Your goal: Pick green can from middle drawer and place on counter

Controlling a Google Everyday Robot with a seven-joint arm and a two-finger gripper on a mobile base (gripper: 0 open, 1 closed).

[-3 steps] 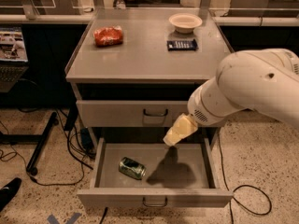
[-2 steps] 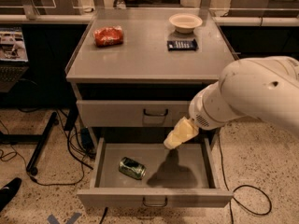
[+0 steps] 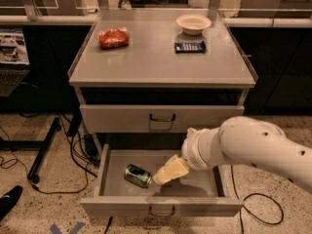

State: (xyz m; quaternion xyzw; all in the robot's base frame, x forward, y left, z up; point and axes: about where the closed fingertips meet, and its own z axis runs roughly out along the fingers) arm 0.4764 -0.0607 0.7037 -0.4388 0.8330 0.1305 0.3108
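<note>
The green can (image 3: 137,175) lies on its side in the left half of the open middle drawer (image 3: 204,187), which is pulled out below a shut drawer (image 3: 161,118). My gripper (image 3: 169,171) with pale yellow fingers hangs over the drawer, just right of the can and close to it, on the white arm (image 3: 248,147) reaching in from the right. The grey counter (image 3: 156,60) is the cabinet's top.
On the counter lie a red crinkly snack bag (image 3: 113,37) at back left, a white bowl (image 3: 193,23) at back right and a dark flat item (image 3: 189,47) in front of it. Cables (image 3: 73,165) trail on the floor left of the cabinet.
My arm has dropped lower and moved left, bringing the gripper down into the drawer close beside the can. The can has not moved.
</note>
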